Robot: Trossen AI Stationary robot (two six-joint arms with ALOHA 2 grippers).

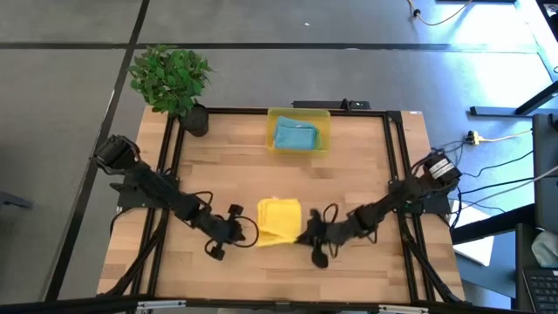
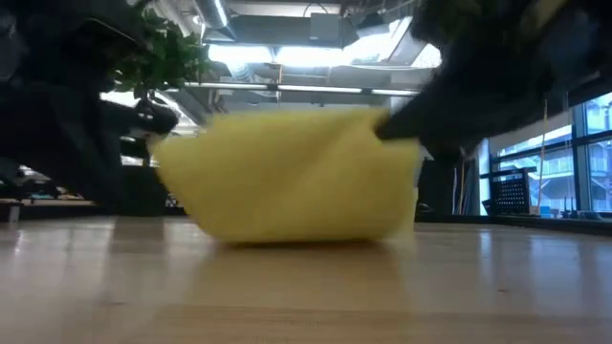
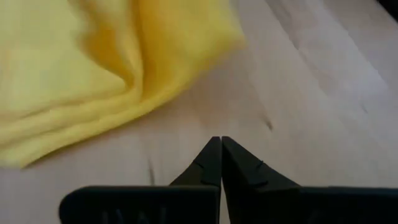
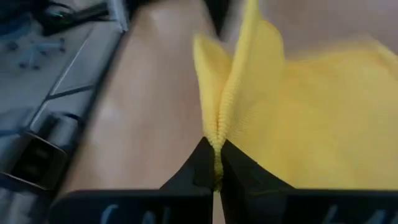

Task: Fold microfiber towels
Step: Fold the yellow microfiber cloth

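Yellow towel (image 1: 279, 220) lies between both tools, pinched by right tool (image 4: 214, 163).

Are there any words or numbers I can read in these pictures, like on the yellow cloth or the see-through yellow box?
None can be read.
The soft yellow microfiber towel is plain.
The translucent yellow plastic bin and the light teal-blue towel in it show no label.
The wooden table has no marks.

I count two towels on my table: one yellow towel (image 1: 279, 220) at six o'clock, one teal-blue towel (image 1: 295, 136) at twelve. One yellow plastic bin (image 1: 299, 113). One potted plant (image 1: 173, 80) at eleven o'clock.
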